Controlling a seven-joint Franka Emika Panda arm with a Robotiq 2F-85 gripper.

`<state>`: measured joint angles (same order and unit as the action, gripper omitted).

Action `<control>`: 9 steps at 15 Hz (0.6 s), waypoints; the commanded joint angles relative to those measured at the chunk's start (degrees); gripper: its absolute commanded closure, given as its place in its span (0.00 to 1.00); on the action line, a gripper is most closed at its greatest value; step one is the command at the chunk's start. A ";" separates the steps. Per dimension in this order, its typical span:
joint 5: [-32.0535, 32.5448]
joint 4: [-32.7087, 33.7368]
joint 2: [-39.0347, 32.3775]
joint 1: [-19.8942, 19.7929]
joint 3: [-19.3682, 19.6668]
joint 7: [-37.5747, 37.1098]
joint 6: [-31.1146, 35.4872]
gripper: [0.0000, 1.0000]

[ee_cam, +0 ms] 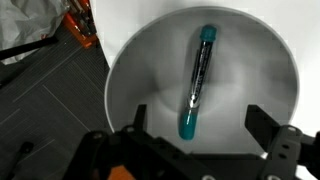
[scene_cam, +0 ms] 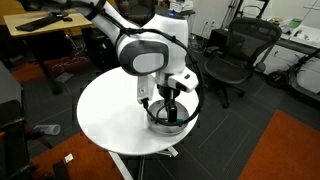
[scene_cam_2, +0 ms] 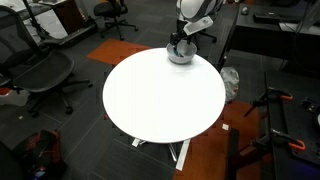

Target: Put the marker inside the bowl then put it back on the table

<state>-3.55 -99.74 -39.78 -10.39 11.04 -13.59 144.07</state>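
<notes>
Claw (ee_cam: 200,128) spread wide and empty, we hover over the bowl (ee_cam: 130,70), where the marker (ee_cam: 197,80) lies loose on the bottom. We should descend centred on its barrel, jaws straddling it crosswise and clear of the rim, before lifting it to the table (scene_cam_2: 160,95).

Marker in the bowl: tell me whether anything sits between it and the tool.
Nothing visible does. In the wrist view the marker lies alone inside the bowl, with the open tool directly above it.
</notes>
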 commanded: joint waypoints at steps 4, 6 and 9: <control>-1.15 5.68 -4.56 -1.33 -0.70 0.86 -2.09 0.00; -1.24 6.56 -5.45 -1.50 -0.79 0.92 -2.34 0.00; -1.30 7.72 -6.56 -1.66 -0.81 0.91 -2.73 0.00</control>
<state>-3.59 -94.85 -44.99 -11.05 11.03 -13.59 143.72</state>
